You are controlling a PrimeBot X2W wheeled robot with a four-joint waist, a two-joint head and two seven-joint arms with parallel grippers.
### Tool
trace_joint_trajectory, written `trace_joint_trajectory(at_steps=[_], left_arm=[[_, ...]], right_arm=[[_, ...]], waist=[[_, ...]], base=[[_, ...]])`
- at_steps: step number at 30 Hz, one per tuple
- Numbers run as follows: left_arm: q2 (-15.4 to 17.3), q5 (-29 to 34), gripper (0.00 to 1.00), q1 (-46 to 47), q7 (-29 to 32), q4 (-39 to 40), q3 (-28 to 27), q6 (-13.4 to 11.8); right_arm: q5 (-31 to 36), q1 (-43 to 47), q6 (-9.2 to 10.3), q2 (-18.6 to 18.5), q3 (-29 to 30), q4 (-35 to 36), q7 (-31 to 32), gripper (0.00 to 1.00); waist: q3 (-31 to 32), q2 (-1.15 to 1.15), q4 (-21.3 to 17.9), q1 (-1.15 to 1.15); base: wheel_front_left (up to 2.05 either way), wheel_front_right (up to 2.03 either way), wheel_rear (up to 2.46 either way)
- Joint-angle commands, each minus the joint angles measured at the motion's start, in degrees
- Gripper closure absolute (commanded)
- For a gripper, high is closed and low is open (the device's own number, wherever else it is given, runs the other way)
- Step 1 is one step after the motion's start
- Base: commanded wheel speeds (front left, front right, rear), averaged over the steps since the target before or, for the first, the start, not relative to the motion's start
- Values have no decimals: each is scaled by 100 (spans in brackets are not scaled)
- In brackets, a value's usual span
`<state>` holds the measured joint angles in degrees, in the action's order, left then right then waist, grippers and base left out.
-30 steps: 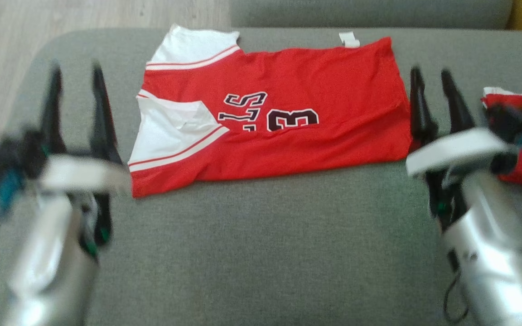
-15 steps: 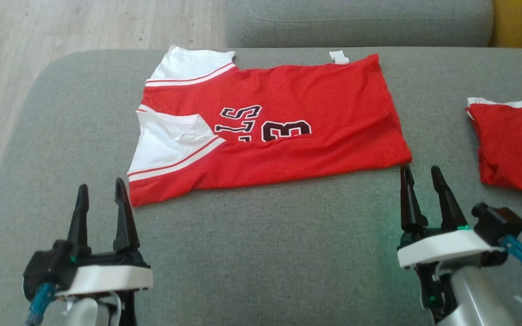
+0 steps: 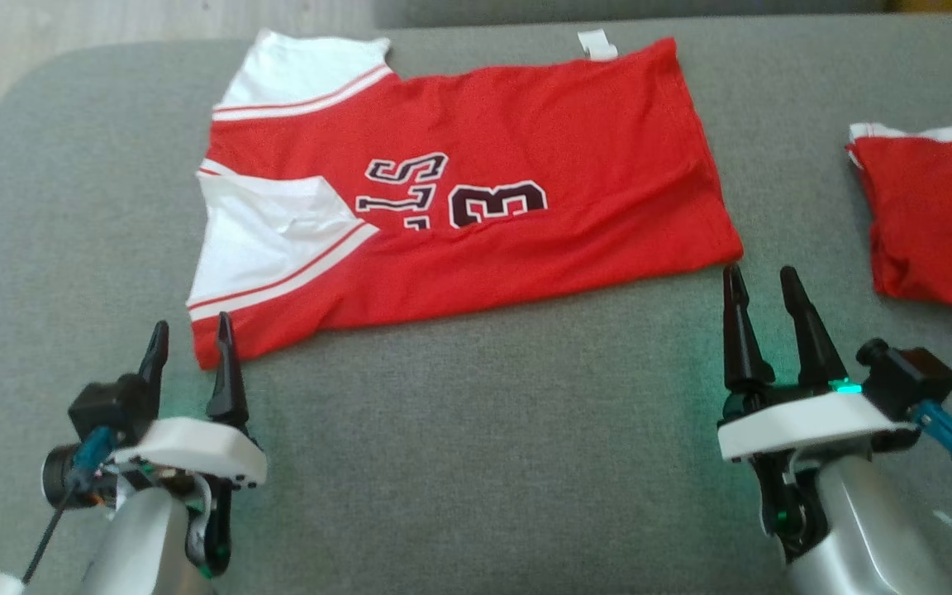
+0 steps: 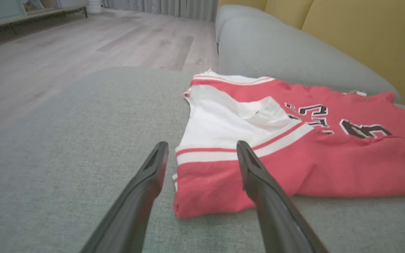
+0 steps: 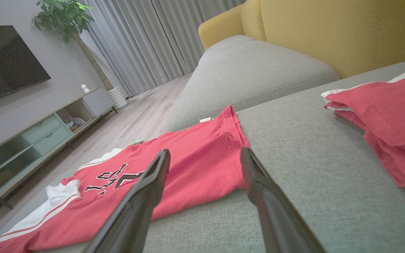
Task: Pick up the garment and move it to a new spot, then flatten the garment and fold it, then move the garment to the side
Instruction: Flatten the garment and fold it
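Garment (image 3: 476, 190): red jersey, white sleeves, dark lettering. It lay partly folded on the grey sofa seat (image 3: 484, 463), sleeves toward the robot's left, hem toward its right. A small white tag (image 3: 596, 45) stuck out at the far edge.

Left fingers (image 3: 228, 376): spread wide, holding nothing. Their tips stood at the garment's near left corner. In the left wrist view that red corner lay in the gap between them, low on the cushion. Contact with the cloth could not be told.

Right fingers (image 3: 740, 339): also spread wide and empty. Their tips stood just beside the near right corner of the hem, over bare cushion.

A second red garment (image 3: 930, 223) lay folded farther right, well apart from the first.

A wood floor (image 4: 83, 42) showed beyond the seat's left end. A yellow backrest (image 5: 329, 28) rose behind the cushions.
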<state>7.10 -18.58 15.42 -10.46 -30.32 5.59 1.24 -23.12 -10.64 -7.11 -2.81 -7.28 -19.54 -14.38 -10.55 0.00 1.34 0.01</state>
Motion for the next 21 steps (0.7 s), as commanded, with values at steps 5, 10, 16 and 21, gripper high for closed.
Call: trace_joint_trajectory(at_steps=[5,10,16,21], left_arm=[[313,29,0,521,281,-491,-132,-5],[446,16,0,757,571,-1027,-186,-167],[542,-31,0,909,794,-1402,-131,-67],[545,-65,100,971,702,-1413,-92,4]], right_arm=[[-49,-316,-37,-8,-213,236,-62,0],[-102,-391,-37,-7,-309,270,-62,0],[-185,-431,-37,-7,-380,323,-62,0],[-193,-437,-37,-7,-347,282,-62,0]], waist=[[-289,0,-154,-1],[-451,0,-263,-1],[-552,0,-345,-1],[-491,0,-336,-1]], base=[[0,0,0],[0,0,0],[0,0,0],[0,0,0]])
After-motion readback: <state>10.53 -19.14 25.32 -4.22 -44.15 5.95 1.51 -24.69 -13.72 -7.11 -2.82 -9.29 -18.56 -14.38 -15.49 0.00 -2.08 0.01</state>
